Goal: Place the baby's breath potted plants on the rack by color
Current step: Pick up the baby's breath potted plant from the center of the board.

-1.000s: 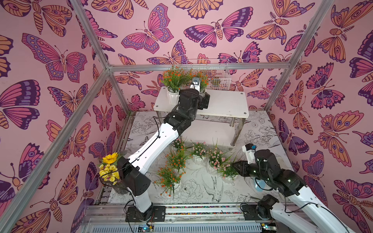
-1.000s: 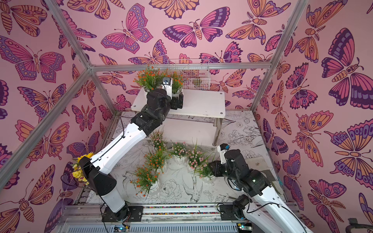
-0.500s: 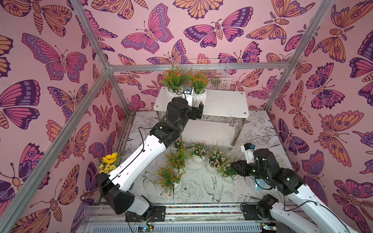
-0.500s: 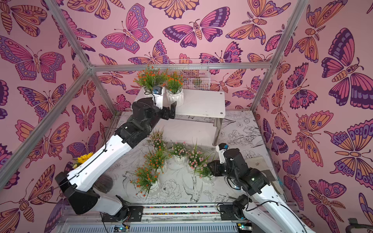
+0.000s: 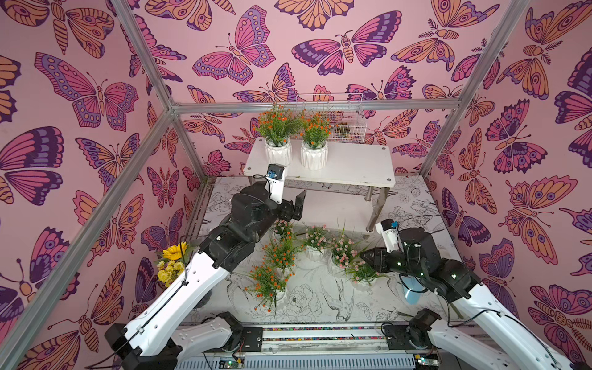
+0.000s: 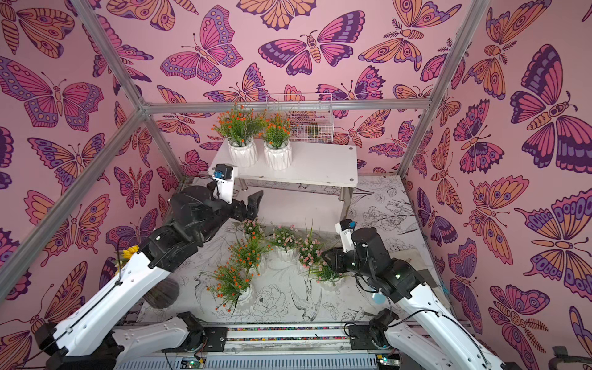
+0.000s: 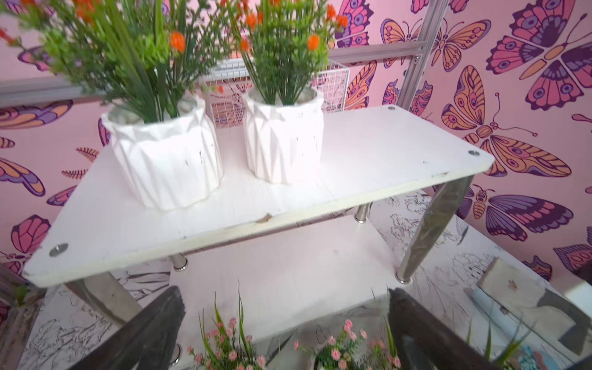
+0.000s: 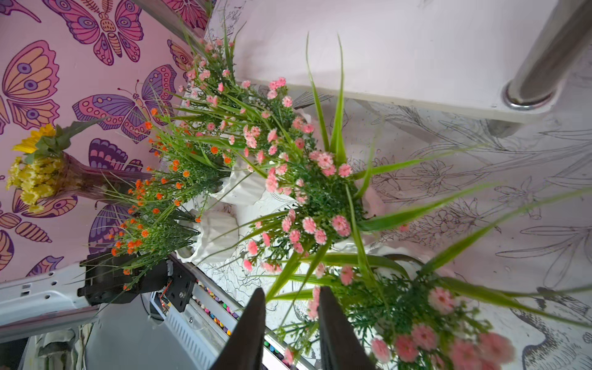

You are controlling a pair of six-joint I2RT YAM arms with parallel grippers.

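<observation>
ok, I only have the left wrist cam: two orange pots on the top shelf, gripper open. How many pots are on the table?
Observer: Six. Two orange pots and four pink pots, bunched together in front of the shelf.
Operator: Where's the right gripper?
Observer: The right gripper is low, in the leaves of the nearest pink pot. Its jaws are nearly together, and I can't tell if it grips.

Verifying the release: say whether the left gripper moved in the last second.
Yes. The left gripper has drawn back from over the rack toward the robot's base, open.
</observation>
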